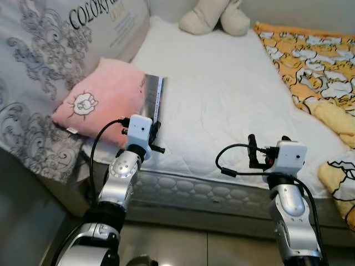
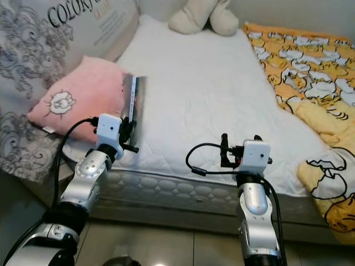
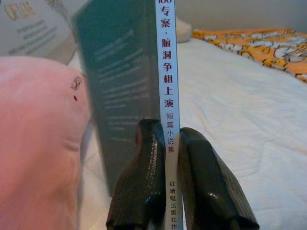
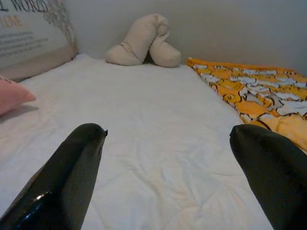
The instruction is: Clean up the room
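A book (image 3: 163, 96) is held upright, clamped by its white spine between the closed jaws of the left gripper (image 3: 168, 191), at the near edge of the bed (image 1: 222, 100). A pink pillow (image 1: 102, 94) lies just beside the left jaws, on their outer side, touching or nearly touching the book's dark cover; which of the two cannot be told. Beyond the jaws, at the head of the bed, a beige plush toy (image 4: 141, 43) rests against the wall, and a large printed cushion (image 1: 50, 61) stands behind the pillow. The right gripper (image 4: 168, 172) is held low over the white mattress with its jaws spread wide and nothing between them; an orange patterned blanket (image 4: 249, 86) lies off to their outer side. The step in hand is judged to be the removal of the book from the bed. For the next move, the grip on the narrow spine must be kept firm while the book is carried clear of the pillow to a proper place, since a thin book held by its edge could twist or slip.
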{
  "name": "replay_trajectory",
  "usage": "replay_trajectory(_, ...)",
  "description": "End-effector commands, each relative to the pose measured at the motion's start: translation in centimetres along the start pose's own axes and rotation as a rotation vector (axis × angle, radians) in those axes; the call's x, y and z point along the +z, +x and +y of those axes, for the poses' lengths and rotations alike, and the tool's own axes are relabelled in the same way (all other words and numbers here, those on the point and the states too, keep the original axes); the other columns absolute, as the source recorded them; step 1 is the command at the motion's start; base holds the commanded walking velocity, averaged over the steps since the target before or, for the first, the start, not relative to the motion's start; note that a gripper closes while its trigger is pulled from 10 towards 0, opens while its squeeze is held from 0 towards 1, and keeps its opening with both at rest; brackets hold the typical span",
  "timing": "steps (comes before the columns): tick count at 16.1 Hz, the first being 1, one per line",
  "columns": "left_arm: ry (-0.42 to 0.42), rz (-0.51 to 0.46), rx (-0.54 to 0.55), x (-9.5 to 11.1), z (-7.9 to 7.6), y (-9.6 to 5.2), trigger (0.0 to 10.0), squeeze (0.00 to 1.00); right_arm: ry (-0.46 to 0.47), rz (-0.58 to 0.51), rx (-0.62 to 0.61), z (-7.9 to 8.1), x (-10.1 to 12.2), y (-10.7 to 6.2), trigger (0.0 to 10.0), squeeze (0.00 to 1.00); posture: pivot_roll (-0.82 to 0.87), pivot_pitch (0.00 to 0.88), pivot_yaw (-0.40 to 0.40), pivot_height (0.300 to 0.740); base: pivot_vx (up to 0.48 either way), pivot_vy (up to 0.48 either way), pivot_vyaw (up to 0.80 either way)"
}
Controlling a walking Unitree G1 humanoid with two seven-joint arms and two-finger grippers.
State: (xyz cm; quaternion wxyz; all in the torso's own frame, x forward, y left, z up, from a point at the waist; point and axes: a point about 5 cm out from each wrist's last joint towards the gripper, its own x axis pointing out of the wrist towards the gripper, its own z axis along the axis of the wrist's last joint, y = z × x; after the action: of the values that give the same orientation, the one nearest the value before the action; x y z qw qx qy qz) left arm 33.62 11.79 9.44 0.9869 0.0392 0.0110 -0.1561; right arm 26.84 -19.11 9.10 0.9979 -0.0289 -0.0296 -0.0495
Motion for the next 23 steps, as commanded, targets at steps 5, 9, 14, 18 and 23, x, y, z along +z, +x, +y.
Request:
replay_trajectory(5, 0.007, -0.074, -0.057, 2.2, -0.9, 1.2, 0.0, 0.0, -0.013, 0.005, -0.004, -0.3, 0.1, -0.3, 10.0, 0.0, 0.01, 0.0, -0.006, 0.736, 0.48, 0.0, 0.0)
replay_trajectory(9, -0.031, -0.05, -0.007, 1.9, -0.3, 1.3, 0.0, 0.0, -0.011, 0.01, 0.003, -0.3, 0.0, -0.6, 10.0, 0.0, 0.01, 0.0, -0.007, 0.736, 0.468, 0.0, 0.0)
replay_trajectory(14, -0.037, -0.041, -0.025, 1.9, -0.4, 1.5, 0.0, 0.0, -0.014, 0.018, 0.013, -0.3, -0.1, -0.8, 10.0, 0.0, 0.0, 0.008, -0.012, 0.736, 0.461, 0.0, 0.0)
replay_trajectory(18, -0.025, 0.014, -0.104, 2.3, 0.3, 2.7, 0.3, 0.0, -0.023, 0.036, 0.025, -0.4, -0.1, -1.8, 10.0, 0.0, -0.03, 0.04, -0.023, 0.736, 0.448, 0.0, 0.0)
replay_trajectory(23, -0.391, 0.163, -0.218, 1.8, -1.2, 4.3, 10.0, 0.0, -0.066, 0.095, 0.051, -1.1, 0.1, -5.2, 10.0, 0.0, -0.15, 0.167, -0.065, 0.736, 0.0, 0.0, 0.0)
